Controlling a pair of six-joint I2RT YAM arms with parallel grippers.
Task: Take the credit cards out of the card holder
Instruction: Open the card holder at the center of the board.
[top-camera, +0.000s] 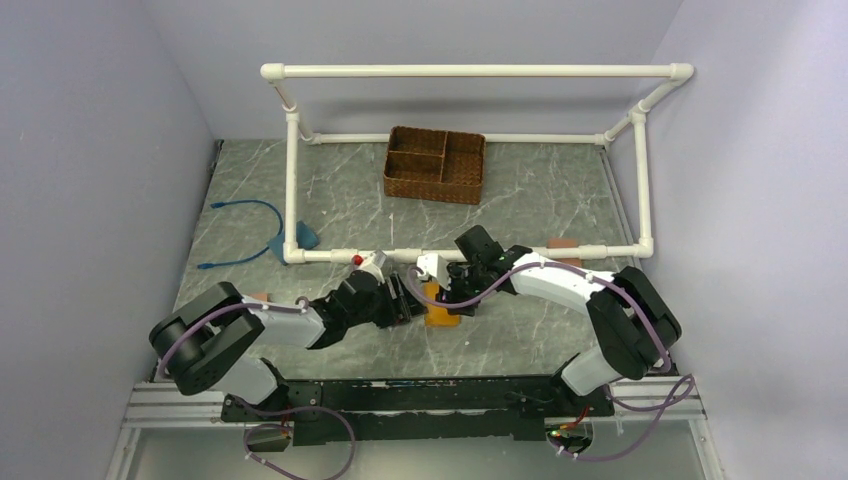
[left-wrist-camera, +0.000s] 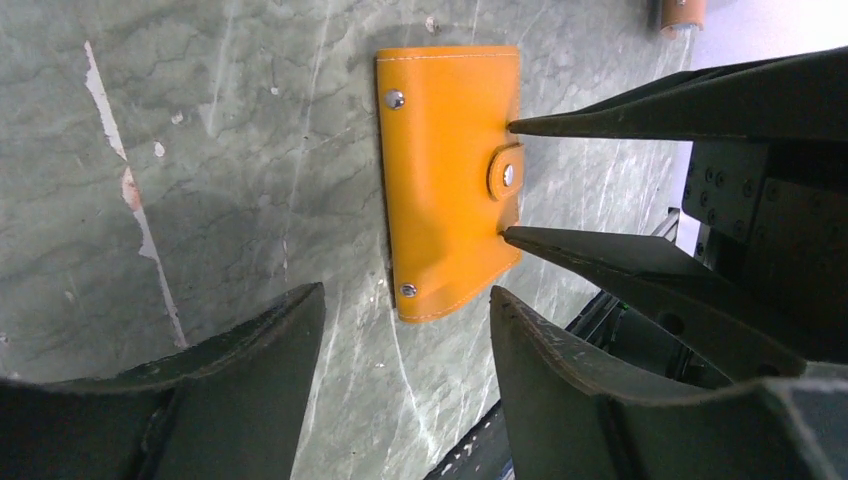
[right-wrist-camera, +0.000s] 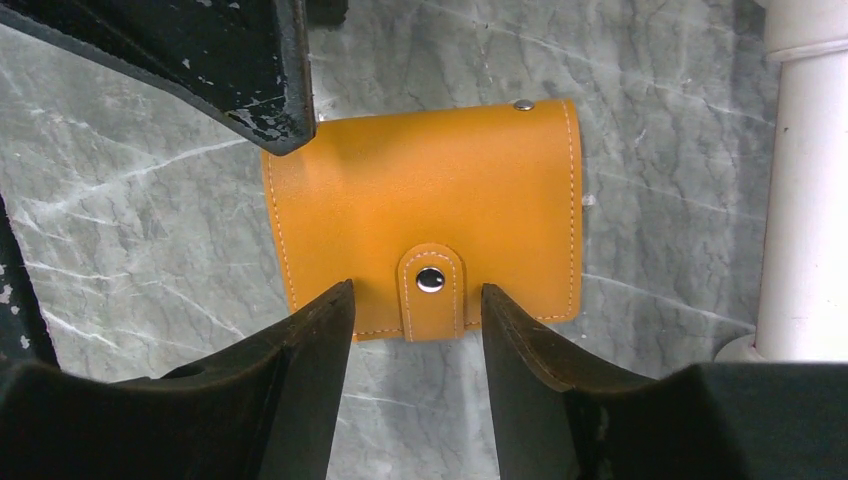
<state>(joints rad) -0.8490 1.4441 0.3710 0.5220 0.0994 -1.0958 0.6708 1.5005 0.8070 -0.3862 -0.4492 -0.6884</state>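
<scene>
The mustard-orange card holder (top-camera: 441, 310) lies flat on the marble table, folded and snapped shut. The credit cards are hidden inside it. My left gripper (left-wrist-camera: 405, 300) is open just short of the card holder (left-wrist-camera: 450, 180), whose near corner points into the gap. My right gripper (right-wrist-camera: 418, 292) is open over the card holder (right-wrist-camera: 430, 200). Its fingertips (right-wrist-camera: 340, 300) stand on either side of the snap tab (right-wrist-camera: 431, 280) without touching it. The right gripper's fingers (left-wrist-camera: 620, 120) reach in from the right in the left wrist view. In the top view both grippers meet over the holder, left (top-camera: 408, 300) and right (top-camera: 455, 288).
A white pipe frame (top-camera: 470, 72) stands over the table, and its front bar (right-wrist-camera: 800, 180) runs just beyond the holder. A brown wicker basket (top-camera: 435, 163) sits at the back. A blue cable (top-camera: 250, 235) lies at the left. A small brown block (top-camera: 562, 243) rests by the bar.
</scene>
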